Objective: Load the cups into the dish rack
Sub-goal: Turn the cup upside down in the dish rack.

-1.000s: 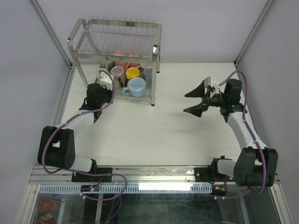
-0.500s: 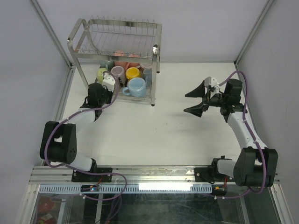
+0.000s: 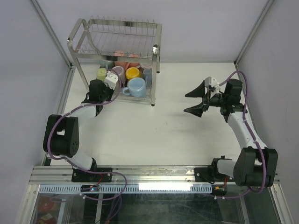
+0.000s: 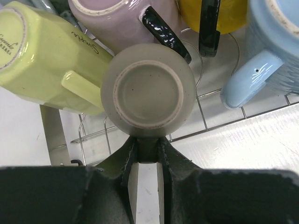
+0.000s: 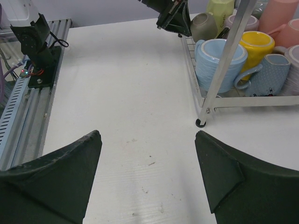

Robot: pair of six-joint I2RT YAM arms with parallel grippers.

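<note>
My left gripper [image 3: 110, 80] [image 4: 148, 148] is shut on the handle of a grey mug [image 4: 147, 91], holding it on its side at the front left of the dish rack's [image 3: 117, 44] lower shelf. Around it lie a pale green mug [image 4: 42, 60], a lilac mug [image 4: 117, 18], a yellow mug [image 4: 231, 16] and a light blue mug [image 4: 275, 46]. The top view shows the same mugs in the lower tier, with pink ones [image 3: 119, 54] behind. My right gripper [image 3: 198, 100] [image 5: 147, 135] is open and empty over the table, right of the rack.
The rack's front corner post [image 5: 229, 60] and foot [image 5: 201, 123] stand ahead of my right gripper. The upper wire shelf [image 3: 121, 32] holds nothing. Frame posts [image 3: 51, 37] and grey walls bound the table. A cable rail [image 5: 28, 93] runs along the near edge.
My left gripper has pushed further towards the rack with the grey mug. The right arm has not moved.
</note>
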